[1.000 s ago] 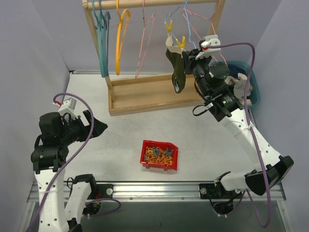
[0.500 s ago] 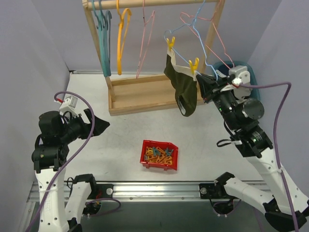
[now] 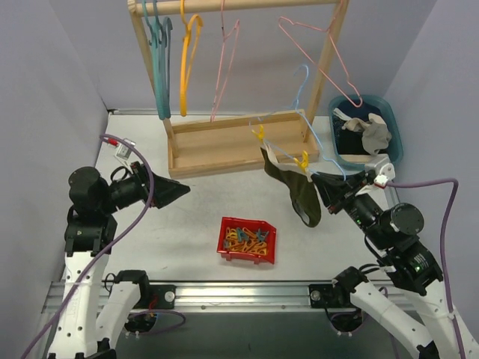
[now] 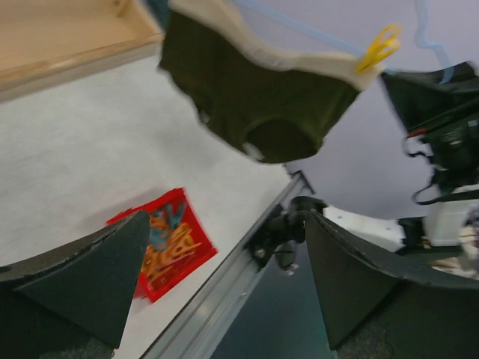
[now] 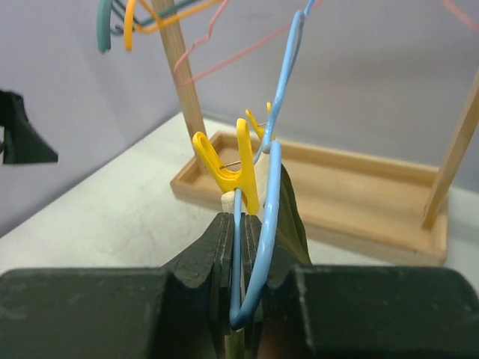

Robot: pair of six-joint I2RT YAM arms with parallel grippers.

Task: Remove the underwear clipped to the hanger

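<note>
The dark olive underwear [image 3: 298, 191] with a pale waistband hangs from a blue wire hanger [image 3: 299, 90], pinned by two yellow clips [image 3: 303, 159]. My right gripper [image 3: 329, 188] is shut on the hanger's lower corner, holding it in the air to the right of the table's middle. In the right wrist view the blue hanger [image 5: 281, 97] runs between my shut right gripper [image 5: 247, 232], with a yellow clip [image 5: 228, 168] just above and the underwear [image 5: 290, 217] behind. My left gripper [image 3: 176, 193] stands open to the left, apart from the cloth. The left wrist view shows the underwear [image 4: 254, 97] above the open left gripper [image 4: 224, 284].
A wooden rack [image 3: 239, 142] at the back carries teal, yellow and pink hangers. A red bin [image 3: 248, 240] of clips sits near the front middle. A blue tub [image 3: 393, 131] at the right holds grey-beige cloth [image 3: 373, 133]. Walls close in on both sides.
My right arm has carried the blue hanger and underwear off the rail, down and toward the near right. My left gripper has swung right toward the table's middle, still open.
</note>
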